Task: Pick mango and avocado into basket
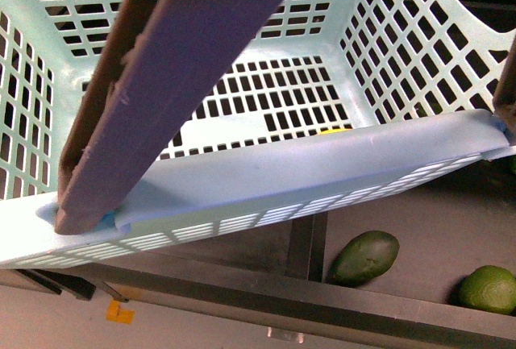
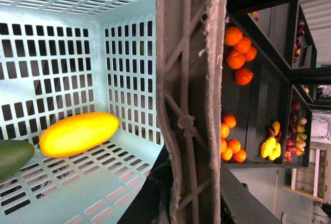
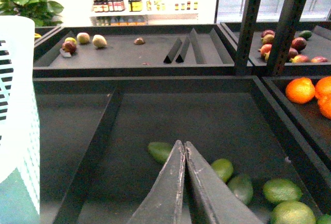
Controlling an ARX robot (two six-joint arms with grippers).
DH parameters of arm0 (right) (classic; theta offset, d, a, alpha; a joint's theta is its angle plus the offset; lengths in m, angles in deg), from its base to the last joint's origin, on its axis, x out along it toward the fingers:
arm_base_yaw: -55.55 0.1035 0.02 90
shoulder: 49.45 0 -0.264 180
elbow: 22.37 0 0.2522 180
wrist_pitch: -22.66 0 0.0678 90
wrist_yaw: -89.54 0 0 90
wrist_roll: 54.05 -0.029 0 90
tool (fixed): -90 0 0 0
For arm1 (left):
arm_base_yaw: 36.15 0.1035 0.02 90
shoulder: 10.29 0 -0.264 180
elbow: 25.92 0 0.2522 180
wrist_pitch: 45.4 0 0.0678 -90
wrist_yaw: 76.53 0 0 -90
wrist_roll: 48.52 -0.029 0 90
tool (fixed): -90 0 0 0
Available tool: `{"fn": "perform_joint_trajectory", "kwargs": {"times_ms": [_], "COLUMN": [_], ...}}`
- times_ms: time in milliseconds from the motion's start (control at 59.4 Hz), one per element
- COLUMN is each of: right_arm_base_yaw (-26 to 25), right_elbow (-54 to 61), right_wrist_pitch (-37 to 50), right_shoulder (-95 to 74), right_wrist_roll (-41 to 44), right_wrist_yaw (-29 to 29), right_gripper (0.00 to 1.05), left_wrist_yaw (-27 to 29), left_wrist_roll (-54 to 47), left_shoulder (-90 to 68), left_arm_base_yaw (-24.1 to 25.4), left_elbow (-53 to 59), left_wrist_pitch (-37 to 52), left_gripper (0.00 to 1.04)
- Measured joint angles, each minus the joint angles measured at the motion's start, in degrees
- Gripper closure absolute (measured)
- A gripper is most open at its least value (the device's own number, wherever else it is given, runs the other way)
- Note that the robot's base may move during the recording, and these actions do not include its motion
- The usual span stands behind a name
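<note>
The turquoise basket (image 1: 266, 180) fills the front view, hanging tilted, with its brown handle (image 1: 169, 83) crossing in front. In the left wrist view my left gripper (image 2: 176, 203) is shut on the basket handle (image 2: 191, 100). Inside, on the slotted floor, lie the yellow-orange mango (image 2: 78, 133) and a dark green avocado (image 2: 13, 157), side by side. A sliver of the mango (image 1: 326, 131) shows in the front view. My right gripper (image 3: 182, 144) is shut and empty above a dark bin holding more avocados (image 3: 161, 151), beside the basket wall (image 3: 18, 131).
Below the basket an avocado (image 1: 367, 256) and a lime (image 1: 488, 288) lie in the shelf bin. Limes (image 3: 282, 190) sit near the right gripper. Oranges (image 3: 310, 89) fill the neighbouring bin. Black dividers (image 3: 95, 146) and uprights (image 3: 251, 22) frame the shelves.
</note>
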Motion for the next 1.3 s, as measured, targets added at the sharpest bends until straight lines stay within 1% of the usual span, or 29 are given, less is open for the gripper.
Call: {"fn": "perform_joint_trajectory", "kwargs": {"times_ms": [168,219,253,438,471,522,791,808,842,859,875,892,943,960,1010,1111,1296], "right_arm_base_yaw": [0.0,0.0,0.0,0.0,0.0,0.0,0.0,0.0,0.0,0.0,0.0,0.0,0.0,0.0,0.0,0.0,0.0], "right_elbow": [0.0,0.0,0.0,0.0,0.0,0.0,0.0,0.0,0.0,0.0,0.0,0.0,0.0,0.0,0.0,0.0,0.0], "right_wrist_pitch": [0.0,0.0,0.0,0.0,0.0,0.0,0.0,0.0,0.0,0.0,-0.02,-0.02,-0.02,-0.02,-0.02,-0.02,-0.02], "right_shoulder": [0.0,0.0,0.0,0.0,0.0,0.0,0.0,0.0,0.0,0.02,0.0,0.0,0.02,0.02,0.02,0.02,0.02], "right_wrist_roll": [0.0,0.0,0.0,-0.02,-0.02,-0.02,-0.02,-0.02,-0.02,-0.02,-0.02,-0.02,-0.02,-0.02,-0.02,-0.02,-0.02], "right_wrist_yaw": [0.0,0.02,0.0,0.0,0.0,0.0,0.0,0.0,0.04,0.04,0.0,-0.02,-0.13,-0.13,0.04,0.04,0.02], "right_gripper": [0.58,0.44,0.37,0.09,0.07,0.09,0.09,0.09,0.09,0.09,0.09,0.09,0.09,0.09,0.09,0.09,0.09], "left_wrist_yaw": [0.0,0.0,0.0,0.0,0.0,0.0,0.0,1.6,8.33,10.29,13.99,15.67,24.22,25.9,27.78,27.52,24.37], "left_wrist_roll": [-0.02,-0.02,0.0,-0.02,0.0,0.0,0.0,0.74,3.78,5.49,8.26,8.87,16.15,18.01,20.09,21.59,24.81], "left_shoulder": [0.0,0.0,0.0,0.0,0.0,0.0,0.0,0.0,0.09,0.09,-0.07,-0.2,-1.01,-1.33,-2.58,-6.19,-13.2], "left_arm_base_yaw": [0.0,0.0,0.0,0.0,0.0,0.0,0.0,-0.2,-1.11,-1.27,-1.6,-1.73,-1.84,-1.44,0.13,3.69,8.59], "left_elbow": [0.0,0.0,0.0,0.0,0.0,0.0,0.0,0.09,1.07,1.18,1.31,1.31,1.22,1.07,0.15,-2.51,-5.97], "left_wrist_pitch": [0.0,0.0,0.0,0.0,0.0,0.0,0.0,0.37,3.72,4.55,5.97,6.62,8.76,9.11,10.01,11.78,14.86], "left_gripper": [0.98,0.98,0.98,0.98,0.98,0.98,0.98,0.98,0.98,0.98,0.98,0.98,0.98,0.98,0.98,0.98,0.98]}}
